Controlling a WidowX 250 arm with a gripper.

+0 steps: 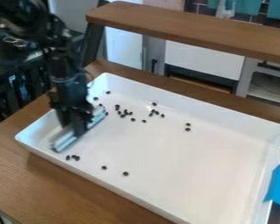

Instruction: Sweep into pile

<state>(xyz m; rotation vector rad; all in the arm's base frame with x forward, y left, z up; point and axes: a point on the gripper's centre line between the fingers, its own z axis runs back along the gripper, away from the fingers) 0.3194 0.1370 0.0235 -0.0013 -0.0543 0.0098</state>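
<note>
So my black two-finger claw (76, 127) hides the middle of the long, pale, ridged, shiny bar (96, 118), and both ends stick out past me. I'm clamped on that bar, fingers closed about as far as its thickness lets them. Can't make out whether its underside actually touches the tray floor. The bits are small, dark, roundish, bean-like pieces (123, 116), scattered singly and in loose bunches: most to my right in the view, a trio (73, 156) just past the bar's camera-side end, a few near its other end (blurry little things, honestly).

I'm over one end of the smooth white rectangular tray (189, 166), slanted walls, bottom corner cut off. Its wall is near me on the left and camera sides; the floor stretches much further right. Brown wood-grain table (54, 183) underneath, blue flat piece (279, 188) far right, cut off by the edge.
</note>
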